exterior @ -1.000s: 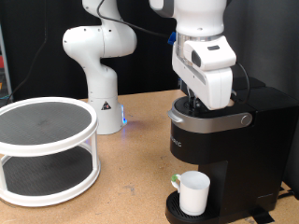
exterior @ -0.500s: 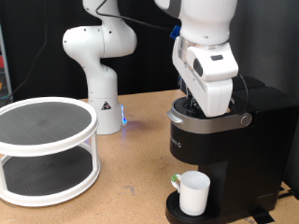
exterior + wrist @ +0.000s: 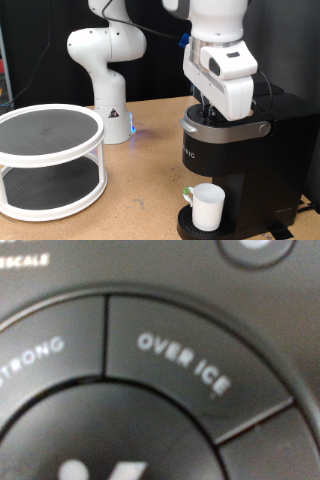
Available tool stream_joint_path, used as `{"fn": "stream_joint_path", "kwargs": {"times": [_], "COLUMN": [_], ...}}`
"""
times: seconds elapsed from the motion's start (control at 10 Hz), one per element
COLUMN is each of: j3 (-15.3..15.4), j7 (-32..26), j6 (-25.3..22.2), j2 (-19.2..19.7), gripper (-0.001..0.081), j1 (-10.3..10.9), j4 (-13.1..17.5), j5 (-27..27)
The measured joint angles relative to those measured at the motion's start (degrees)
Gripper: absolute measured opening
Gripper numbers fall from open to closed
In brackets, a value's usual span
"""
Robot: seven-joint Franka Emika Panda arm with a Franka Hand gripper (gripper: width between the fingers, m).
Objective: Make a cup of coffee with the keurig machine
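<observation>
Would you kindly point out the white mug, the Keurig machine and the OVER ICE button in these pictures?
white mug (image 3: 207,208), exterior view, on its outer front wall.
Keurig machine (image 3: 215,160), exterior view, on its black front face below the grey band.
OVER ICE button (image 3: 185,360), wrist view, on the printed label.

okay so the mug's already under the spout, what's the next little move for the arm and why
Probably a short press straight down. The gripper sits on top of the keurig machine, its camera filled by the button panel, and the cup already waits on the drip tray.
</observation>
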Motion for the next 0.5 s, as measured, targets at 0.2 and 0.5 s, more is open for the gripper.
{"fn": "stream_joint_path", "kwargs": {"times": [0.2,0.5], "j3": [-0.46,-1.22], "j7": [-6.45,-12.29], "j6": [5.89,7.34], "j2": [-3.39,-7.49], "gripper": [0.0004,0.0004], "j1": [-0.05,-0.05], "j4": [-4.97,-9.79], "j5": [3.35,8.71]}}
